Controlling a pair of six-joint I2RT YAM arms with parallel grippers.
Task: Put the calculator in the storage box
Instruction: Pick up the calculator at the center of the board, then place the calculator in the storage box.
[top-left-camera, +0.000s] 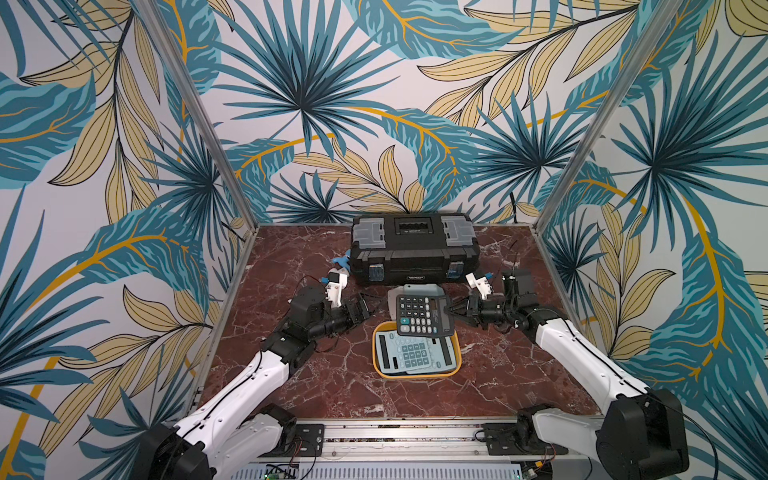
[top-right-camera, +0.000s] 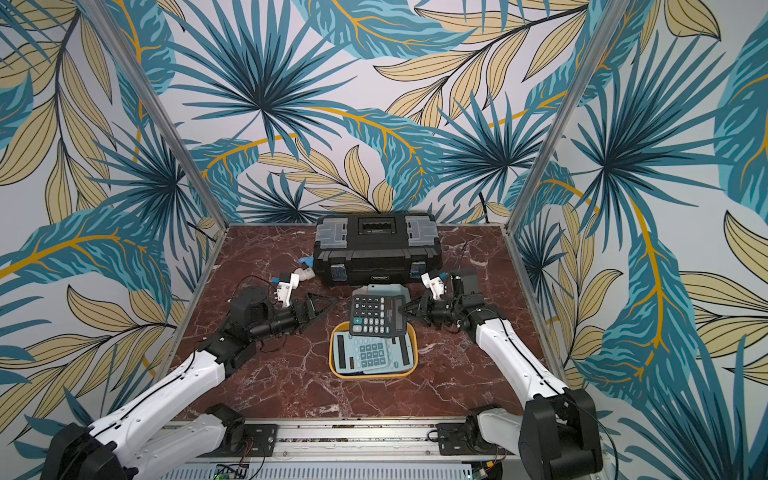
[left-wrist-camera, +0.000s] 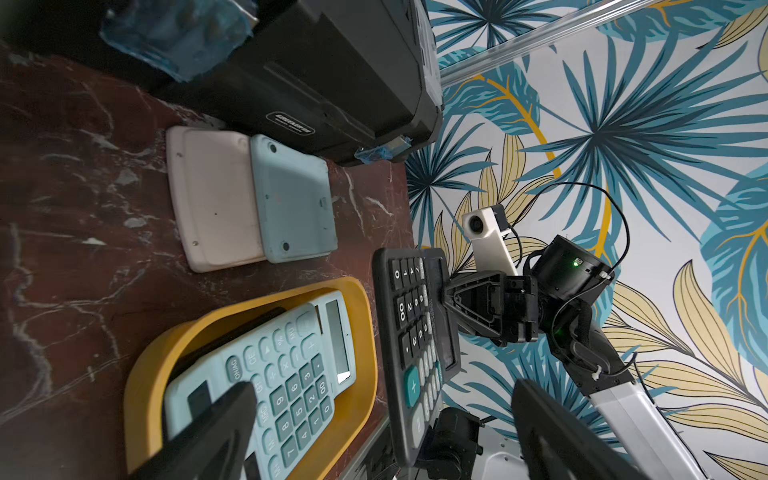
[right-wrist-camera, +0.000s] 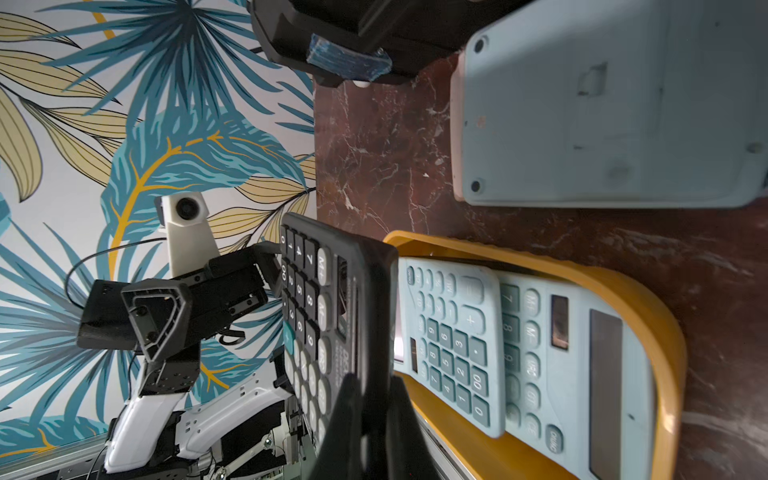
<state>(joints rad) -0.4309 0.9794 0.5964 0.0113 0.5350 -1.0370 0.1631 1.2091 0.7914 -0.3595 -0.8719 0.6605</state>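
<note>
My right gripper (top-left-camera: 451, 312) grips a black calculator (top-left-camera: 417, 318) by its edge, above the far end of the yellow tray (top-left-camera: 415, 375) that already holds, I think, two blue calculators (top-left-camera: 409, 353); my left gripper (top-right-camera: 318, 311) hangs open nearby; lowering and releasing remain.

Left arm (top-left-camera: 266, 370) stretched forward, jaws spread wide; right arm (top-left-camera: 582, 353) reaching inward, jaws clamped, wrist apparently rolled sideways.

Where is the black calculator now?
In both top views, the black calculator hangs mid-table in the right gripper, over the far edge of the yellow tray.
</note>
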